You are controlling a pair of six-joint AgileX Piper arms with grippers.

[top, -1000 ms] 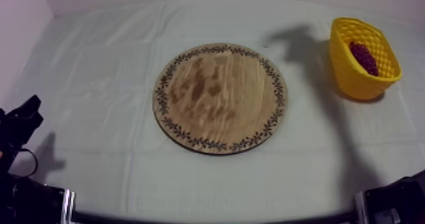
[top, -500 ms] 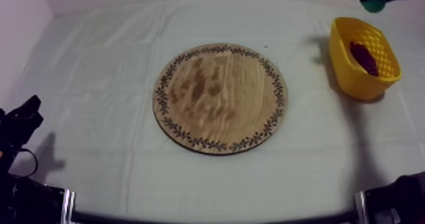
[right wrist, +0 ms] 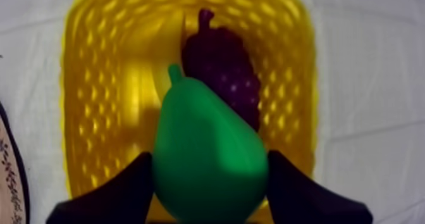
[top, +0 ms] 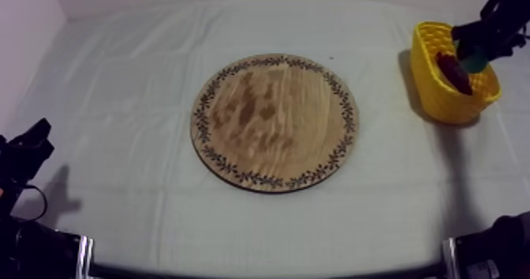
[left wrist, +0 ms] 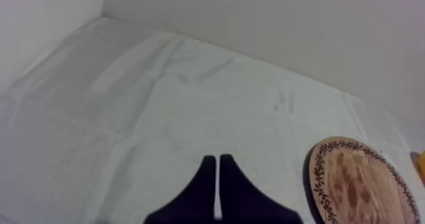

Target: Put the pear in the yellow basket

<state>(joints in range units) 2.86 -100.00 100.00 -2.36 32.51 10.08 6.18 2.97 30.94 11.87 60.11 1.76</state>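
The right pincer [top: 476, 53] is gripping the pear [right wrist: 209, 157] above the yellow basket [right wrist: 95, 112]; lowering before letting go, clear of the grapes [right wrist: 221, 68], looks wisest.

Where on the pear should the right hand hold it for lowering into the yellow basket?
On its wide belly: the right hand is shut on the pear there, a finger at each flank, coming from the blunt end, stalk pointing away over the yellow basket. The belly is the broadest part; the tapering neck would likely slip.
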